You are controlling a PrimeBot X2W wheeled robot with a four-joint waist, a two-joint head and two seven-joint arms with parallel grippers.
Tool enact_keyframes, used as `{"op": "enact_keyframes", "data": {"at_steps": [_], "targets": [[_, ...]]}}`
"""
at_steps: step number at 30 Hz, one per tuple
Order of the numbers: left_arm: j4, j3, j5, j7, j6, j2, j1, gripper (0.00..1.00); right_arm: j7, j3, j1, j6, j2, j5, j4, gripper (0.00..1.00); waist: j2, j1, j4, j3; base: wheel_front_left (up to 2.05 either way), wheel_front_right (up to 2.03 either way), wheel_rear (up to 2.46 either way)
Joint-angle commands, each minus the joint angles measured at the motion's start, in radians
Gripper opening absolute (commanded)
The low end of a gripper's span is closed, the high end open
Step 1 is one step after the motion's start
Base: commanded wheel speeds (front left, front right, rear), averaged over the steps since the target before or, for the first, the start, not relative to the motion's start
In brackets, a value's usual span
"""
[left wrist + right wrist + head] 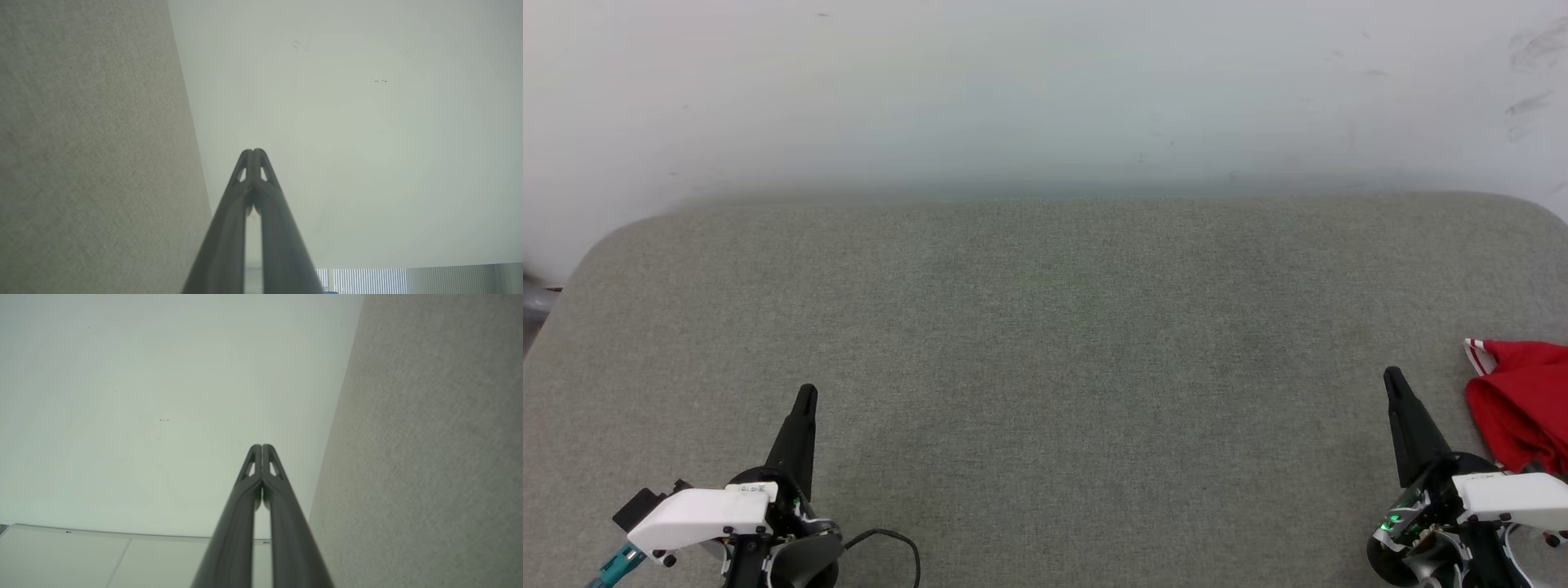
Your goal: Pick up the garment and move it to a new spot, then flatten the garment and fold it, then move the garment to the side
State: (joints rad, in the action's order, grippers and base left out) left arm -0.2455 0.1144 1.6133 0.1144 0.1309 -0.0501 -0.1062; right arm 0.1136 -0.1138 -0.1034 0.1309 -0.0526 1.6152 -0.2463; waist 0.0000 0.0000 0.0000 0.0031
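Garment (1523,404) lies bunched just beside right jaws — both pairs closed, empty.

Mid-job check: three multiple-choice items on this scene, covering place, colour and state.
1. The crumpled red jersey garment lies on the grey-green fabric surface: A) far left B) far right, beside the right gripper C) centre
2. Its striped trim: A) red-white B) blue-yellow C) black
3. The left gripper: A) shut, empty B) wide open C) gripping garment
Answers: B, it sits at the head view's right edge; A, stripes at its top corner; A, fingertips meet, nothing between.
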Motion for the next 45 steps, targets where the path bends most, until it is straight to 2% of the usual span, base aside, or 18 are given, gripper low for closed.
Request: {"op": "enact_keyframes", "data": {"at_steps": [1,45], "targets": [[0.000,0.002,0.000,0.002,0.002,0.002,-0.006,0.00,0.002,-0.001,-0.013,0.000,0.004,-0.006,-0.001,0.00,0.0000,0.0000,0.000,0.000,0.00,0.00,0.00],[0.000,0.002,0.000,0.002,0.002,0.002,-0.006,0.00,0.002,-0.001,-0.013,0.000,0.004,-0.006,-0.001,0.00,0.0000,0.0000,0.000,0.000,0.00,0.00,0.00]]}}
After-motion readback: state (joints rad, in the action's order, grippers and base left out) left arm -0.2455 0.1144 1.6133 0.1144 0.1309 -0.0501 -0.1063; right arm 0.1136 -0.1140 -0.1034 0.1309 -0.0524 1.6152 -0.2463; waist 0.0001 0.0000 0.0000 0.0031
